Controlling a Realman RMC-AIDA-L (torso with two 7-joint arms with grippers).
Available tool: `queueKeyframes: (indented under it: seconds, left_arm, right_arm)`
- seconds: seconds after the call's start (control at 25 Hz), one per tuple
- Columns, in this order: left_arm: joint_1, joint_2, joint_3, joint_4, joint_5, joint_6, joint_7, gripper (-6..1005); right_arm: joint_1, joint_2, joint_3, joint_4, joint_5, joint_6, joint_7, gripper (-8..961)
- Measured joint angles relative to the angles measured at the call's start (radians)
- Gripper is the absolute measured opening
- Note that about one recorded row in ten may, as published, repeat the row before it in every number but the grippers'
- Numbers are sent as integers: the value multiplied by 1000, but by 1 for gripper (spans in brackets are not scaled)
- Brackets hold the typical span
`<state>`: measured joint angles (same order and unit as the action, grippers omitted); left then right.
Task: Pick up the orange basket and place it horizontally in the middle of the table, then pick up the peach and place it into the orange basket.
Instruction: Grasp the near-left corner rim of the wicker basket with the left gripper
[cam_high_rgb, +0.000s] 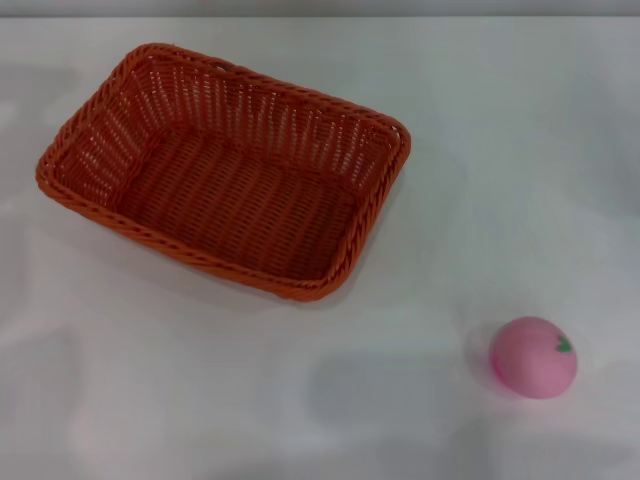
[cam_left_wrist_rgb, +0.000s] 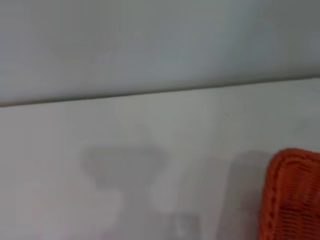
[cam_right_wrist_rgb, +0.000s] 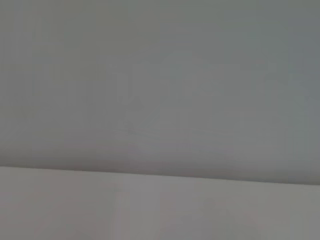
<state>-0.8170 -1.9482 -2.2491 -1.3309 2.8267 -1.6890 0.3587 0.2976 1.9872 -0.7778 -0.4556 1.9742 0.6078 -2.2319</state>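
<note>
The basket (cam_high_rgb: 225, 170) sits on the table (cam_high_rgb: 200, 400) in the upper left and centre of the head view, its long side running at a slant from upper left down to lower right rather than level with the frame. It stands upright on its base, open side up, with nothing inside; the braided rim and the slatted sloping walls show all round. The peach (cam_high_rgb: 534, 357) lies on the bare table in the lower right of the head view, well apart from the basket, its small green leaf mark turned toward the upper right. Neither arm shows in the head view. In the left wrist view one rounded corner of the basket (cam_left_wrist_rgb: 292, 195) fills the lower right corner of the frame, with white table (cam_left_wrist_rgb: 125, 150) spreading across the lower half and a pale wall (cam_left_wrist_rgb: 150, 45) filling the upper part; a soft grey shadow lies on the table left of the basket corner. The right wrist view shows only a strip of table (cam_right_wrist_rgb: 150, 210) along the bottom of the frame and the grey wall (cam_right_wrist_rgb: 150, 80) above it, with no task thing in it. No gripper or finger appears in any view, so how far either one is open cannot be told, but neither holds anything.
</note>
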Motion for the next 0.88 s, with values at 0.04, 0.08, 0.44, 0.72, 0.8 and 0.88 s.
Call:
queueKeyframes:
  seconds: [0.04, 0.08, 0.44, 0.72, 0.8, 0.88]
  left_arm:
    - [-8, -5, 6, 13, 0, 0, 0, 520]
    - [-13, -10, 12, 22, 0, 0, 0, 521]
    - [-18, -44, 41, 60, 1, 1, 2, 549]
    - [17, -61, 48, 78, 4, 40, 44, 627]
    - [34, -68, 86, 79, 5, 82, 56, 645]
    - [40, -67, 114, 76, 5, 98, 55, 662]
  right_arm:
    - [0, 0, 0, 0, 0, 0, 0, 858]
    - [0, 0, 0, 0, 0, 0, 0, 858]
    - [1, 0, 0, 0, 0, -1, 21, 858]
    - [2, 0, 0, -6, 0, 0, 24, 858]
    - [1, 1, 0, -8, -1, 0, 24, 858]
    - [2, 1, 0, -11, -5, 0, 27, 858]
